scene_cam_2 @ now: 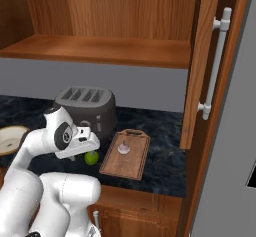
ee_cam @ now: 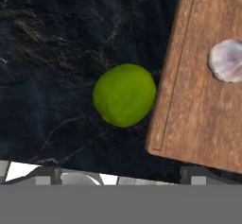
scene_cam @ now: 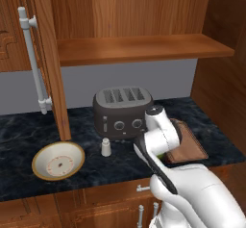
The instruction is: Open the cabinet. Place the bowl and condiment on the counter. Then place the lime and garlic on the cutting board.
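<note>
Hand view: the lime lies on the black counter directly under me, just left of the cutting board, near its raised rim but not on it. The garlic already rests on the board, towards its far end. My jaws stand spread wide with nothing between them; my finger tips show at the bottom edge, above the lime, not touching it.

Right base view: my gripper hangs low over the lime, in front of the toaster. The cabinet is open, its shelf bare. Left base view: bowl and grey-white shaker sit on the counter, the bowl left of the toaster, the shaker in front of it.

Risk, as I judge it: the lime is round and free on a slick top. If I come down off-centre, one finger could nudge it and send it rolling against the board rim or towards the counter's front edge. A shallow pinch could squeeze it out.
</note>
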